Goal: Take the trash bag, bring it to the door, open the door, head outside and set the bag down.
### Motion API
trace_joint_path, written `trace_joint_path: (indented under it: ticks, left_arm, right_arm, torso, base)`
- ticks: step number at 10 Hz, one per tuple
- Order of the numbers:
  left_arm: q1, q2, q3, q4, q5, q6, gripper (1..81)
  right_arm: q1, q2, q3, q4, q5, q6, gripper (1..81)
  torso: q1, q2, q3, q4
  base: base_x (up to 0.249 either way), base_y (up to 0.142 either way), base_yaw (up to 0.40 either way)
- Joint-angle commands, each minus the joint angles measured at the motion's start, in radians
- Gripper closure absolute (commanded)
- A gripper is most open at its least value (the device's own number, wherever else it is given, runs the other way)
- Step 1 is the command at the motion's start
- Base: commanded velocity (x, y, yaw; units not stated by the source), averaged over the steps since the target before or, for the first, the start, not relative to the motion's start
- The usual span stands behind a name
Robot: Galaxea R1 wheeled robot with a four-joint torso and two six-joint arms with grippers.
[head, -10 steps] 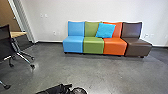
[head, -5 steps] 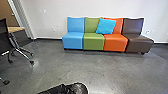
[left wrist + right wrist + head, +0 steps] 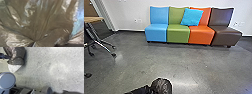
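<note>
"Trash bag (image 3: 162, 86), where?"

"Gathered in my left fingers (image 3: 8, 57), closed on it, over the floor (image 3: 184, 62)."

"Which step?"

"Carrying it doorward, I judge. The next move calls for a firm pinch and gentle turns, lest it swing."

And there's the trash bag (image 3: 18, 54), crinkled and dark, upper left of the frame, a narrow dark bar (image 3: 4, 56) meeting its gathers, white end (image 3: 14, 68) poking out below! Speckled grey floor (image 3: 60, 72) sweeps across centre and right, a pale line (image 3: 40, 66) slanting over it, and robot parts (image 3: 6, 80) crowd the lower left!
</note>
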Motion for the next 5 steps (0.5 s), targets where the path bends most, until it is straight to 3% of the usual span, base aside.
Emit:
trace_joint_path:
  ticks: [1,4,5]
  left_arm:
    - [-0.114,0.008,-0.001,-0.012,0.022,0.003,1.0]
    - [-0.093,0.008,-0.001,-0.012,-0.01,0.003,1.0]
    - [-0.082,0.008,-0.006,-0.011,-0.05,0.006,1.0]
  right_arm:
    - [0.157,-0.121,0.091,0.026,-0.182,0.039,1.0]
    - [0.153,-0.104,0.12,0.021,-0.183,0.037,1.0]
    - [0.136,-0.09,0.129,0.017,-0.179,0.037,1.0]
  torso:
    - [0.02,-0.026,0.0,0.0]
    - [0.012,-0.013,0.0,0.0]
    - [0.012,-0.013,-0.001,0.0]
  base:
    - [0.0,0.0,0.0]
    - [0.0,0.0,0.0]
    - [0.0,0.0,0.0]
